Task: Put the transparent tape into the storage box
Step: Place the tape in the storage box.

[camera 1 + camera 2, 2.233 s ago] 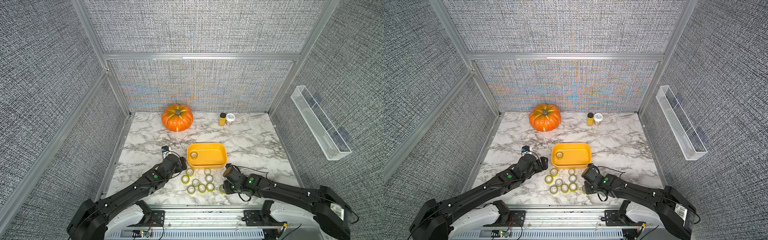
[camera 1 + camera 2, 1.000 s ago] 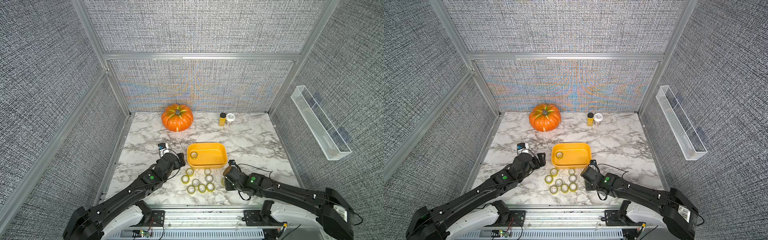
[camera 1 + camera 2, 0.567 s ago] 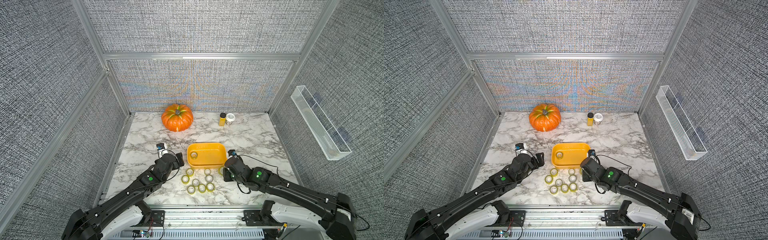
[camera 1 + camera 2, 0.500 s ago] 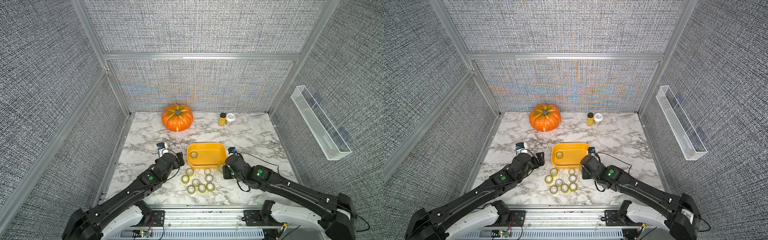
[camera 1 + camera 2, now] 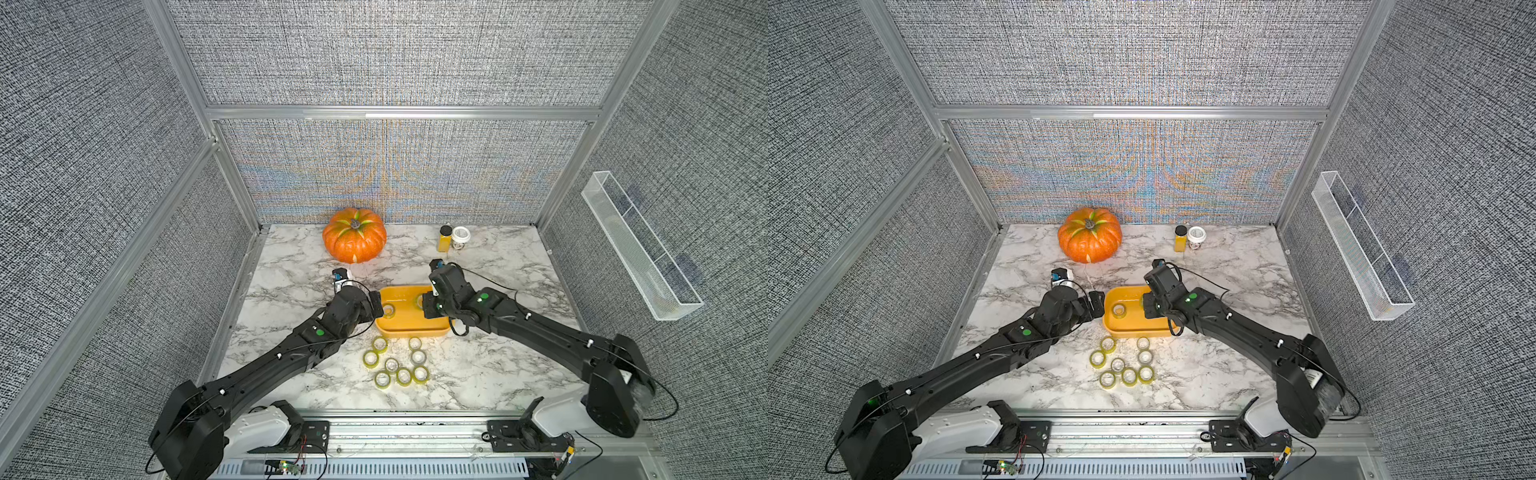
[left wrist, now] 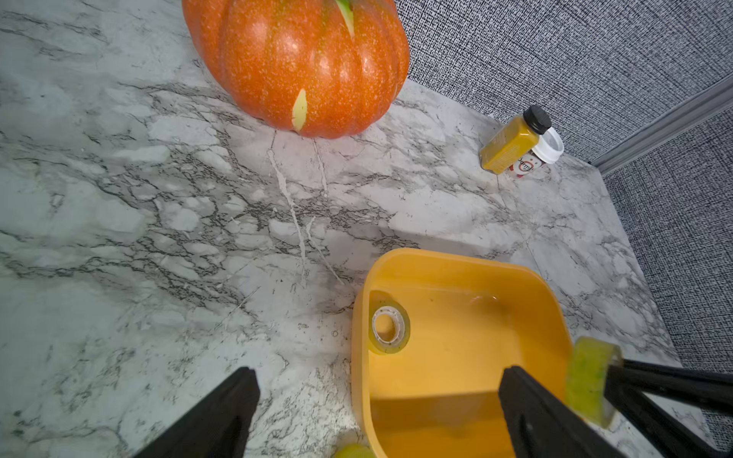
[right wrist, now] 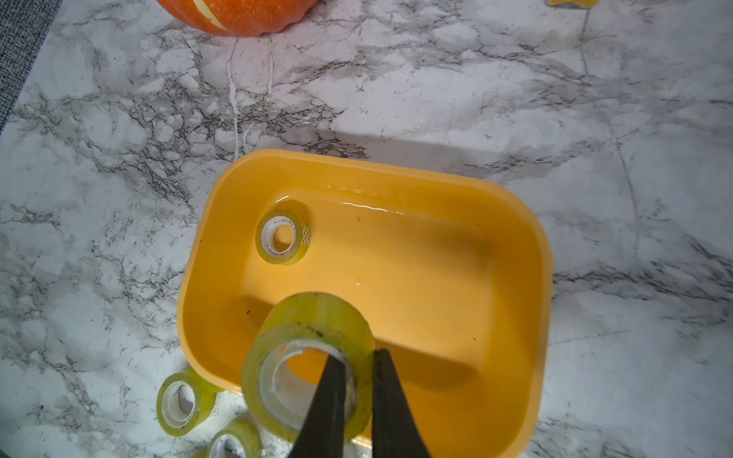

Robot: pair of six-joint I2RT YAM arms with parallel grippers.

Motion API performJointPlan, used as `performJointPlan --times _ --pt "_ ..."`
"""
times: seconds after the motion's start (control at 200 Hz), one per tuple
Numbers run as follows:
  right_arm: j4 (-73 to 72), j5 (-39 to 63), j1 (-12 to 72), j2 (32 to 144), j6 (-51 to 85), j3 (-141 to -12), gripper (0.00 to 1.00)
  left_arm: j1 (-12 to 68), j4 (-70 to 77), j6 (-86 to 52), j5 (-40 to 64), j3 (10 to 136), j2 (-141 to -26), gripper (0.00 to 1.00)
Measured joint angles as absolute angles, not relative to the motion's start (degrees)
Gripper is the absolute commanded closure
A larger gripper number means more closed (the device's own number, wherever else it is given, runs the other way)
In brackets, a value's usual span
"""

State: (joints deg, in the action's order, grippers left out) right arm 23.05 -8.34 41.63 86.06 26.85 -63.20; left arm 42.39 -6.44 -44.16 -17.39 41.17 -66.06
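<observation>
Reaching over storage box (image 7: 357, 174) | right jaws clamped on tape roll (image 7: 317, 317) | left jaws apart, empty, beside box

I count ten little yellow-green rings of clear tape (image 5: 391, 365). There is one yellow plastic tub (image 5: 411, 331), one round orange pumpkin (image 5: 354, 241), one small yellow bottle (image 5: 444, 243), one white-lidded jar (image 5: 460, 234), one long clear tray (image 5: 638, 249) and two black arms (image 5: 291, 357).

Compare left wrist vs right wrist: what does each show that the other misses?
Left wrist only: left tool open; black-capped yellow bottle beside white-lidded jar, cut to a scrap in the right wrist view. Right wrist only: one finger through the core of the held tape roll. Both: right tool pinching that roll, yellow tub with one tape roll lying inside, pumpkin.
</observation>
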Motion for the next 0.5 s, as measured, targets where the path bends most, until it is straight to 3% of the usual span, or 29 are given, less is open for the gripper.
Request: performJointPlan --times 0.501 --pt "23.03 -7.53 40.03 98.89 23.64 -68.88 1.0 40.47 -8.54 -44.62 -16.51 36.86 -62.67 0.0"
